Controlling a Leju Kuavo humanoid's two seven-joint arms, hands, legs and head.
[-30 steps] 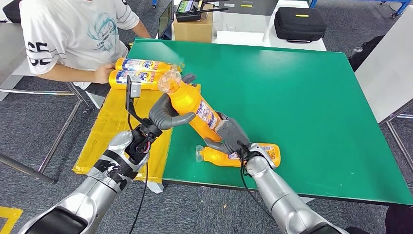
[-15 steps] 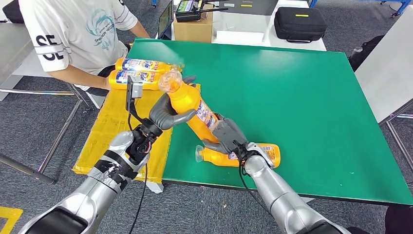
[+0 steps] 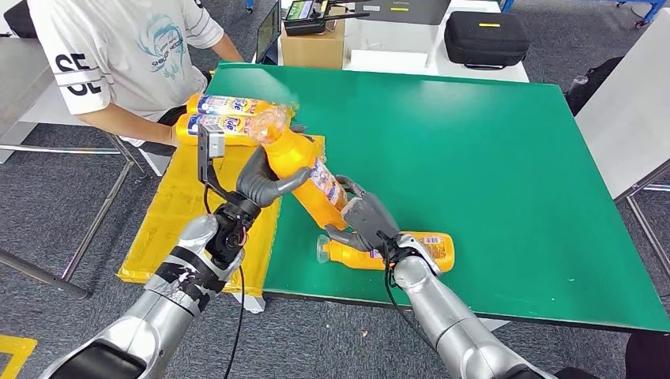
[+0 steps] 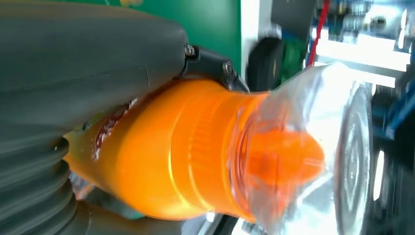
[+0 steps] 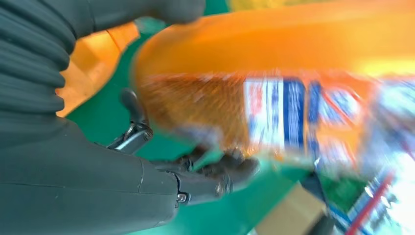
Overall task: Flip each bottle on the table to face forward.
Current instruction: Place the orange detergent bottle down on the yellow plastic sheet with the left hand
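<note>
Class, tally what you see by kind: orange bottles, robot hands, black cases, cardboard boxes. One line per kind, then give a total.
Orange bottles: 4 (held, lying by the table's near edge, two stacked near the person)
Robot hands: 2 (left, right)
Black cases: 1
Cardboard boxes: 1
Total: 8

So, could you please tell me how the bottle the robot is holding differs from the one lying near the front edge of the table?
The held bottle is off the table and tilted, its wrapped cap up toward the person, gripped by the left hand as the right hand lets go. The lying bottle rests flat on the green table, cap pointing toward the robot's left, with no hand gripping it. Both are orange, with a labelled body and clear wrap over the cap.
</note>
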